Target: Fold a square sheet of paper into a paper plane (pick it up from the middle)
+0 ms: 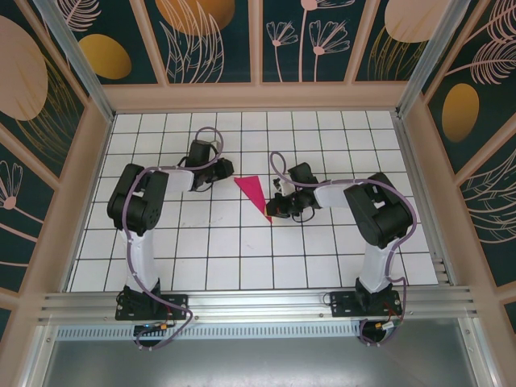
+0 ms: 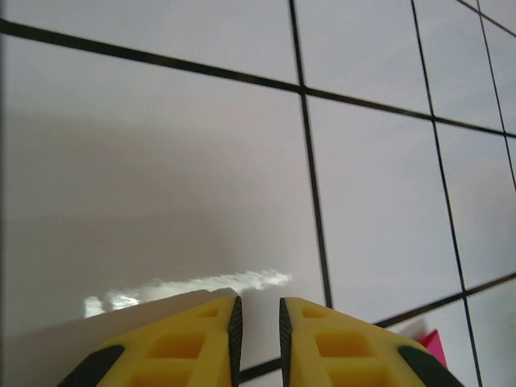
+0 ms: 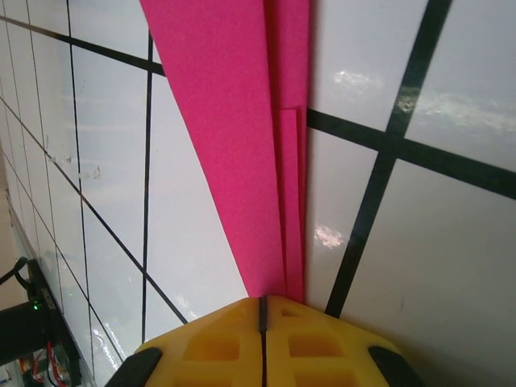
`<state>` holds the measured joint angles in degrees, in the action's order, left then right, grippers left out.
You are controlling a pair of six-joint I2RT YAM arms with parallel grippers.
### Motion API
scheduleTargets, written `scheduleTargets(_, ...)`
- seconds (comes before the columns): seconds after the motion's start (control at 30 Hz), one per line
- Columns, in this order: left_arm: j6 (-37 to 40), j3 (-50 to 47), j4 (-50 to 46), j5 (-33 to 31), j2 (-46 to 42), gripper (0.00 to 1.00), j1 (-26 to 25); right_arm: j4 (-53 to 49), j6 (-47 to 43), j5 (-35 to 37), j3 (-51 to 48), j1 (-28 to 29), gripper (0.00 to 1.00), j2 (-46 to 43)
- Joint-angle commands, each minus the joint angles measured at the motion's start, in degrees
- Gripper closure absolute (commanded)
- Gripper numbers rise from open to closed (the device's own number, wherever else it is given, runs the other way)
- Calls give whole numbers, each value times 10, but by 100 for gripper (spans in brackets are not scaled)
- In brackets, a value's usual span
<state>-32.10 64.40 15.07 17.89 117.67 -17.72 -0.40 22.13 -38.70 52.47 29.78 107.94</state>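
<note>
The magenta-pink paper plane [image 1: 251, 192] lies on the white grid floor as a slim folded wedge, its wide end at the upper left and its point at the lower right. My right gripper [image 1: 272, 211] is at that point. In the right wrist view the layered paper plane [image 3: 234, 121] narrows down into my right gripper [image 3: 264, 300], whose yellow fingers are shut on its tip. My left gripper [image 1: 224, 172] sits just left of the wide end. In the left wrist view my left gripper [image 2: 258, 302] stands slightly open over bare tile, with a pink corner [image 2: 434, 345] at the lower right.
The white tiled floor [image 1: 201, 250] with black grid lines is walled in by patterned panels at the back [image 1: 258, 48] and on both sides. An aluminium rail [image 1: 258, 302] runs along the near edge by the arm bases.
</note>
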Motion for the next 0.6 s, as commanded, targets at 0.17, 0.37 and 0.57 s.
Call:
scheduleTargets(0.17,-56,3,-65,-22,-87,65,0,1,37,104,42,-3,72,-67)
scheduleTargets(0.37,-97,-25,-101,-42,-138,55,-15,28,30,166,42,-12,47,-141)
scheduleTargets(0.57,-130,-10,-166,-105,-148,47,-71,36,7,201,22,-46,38,-153)
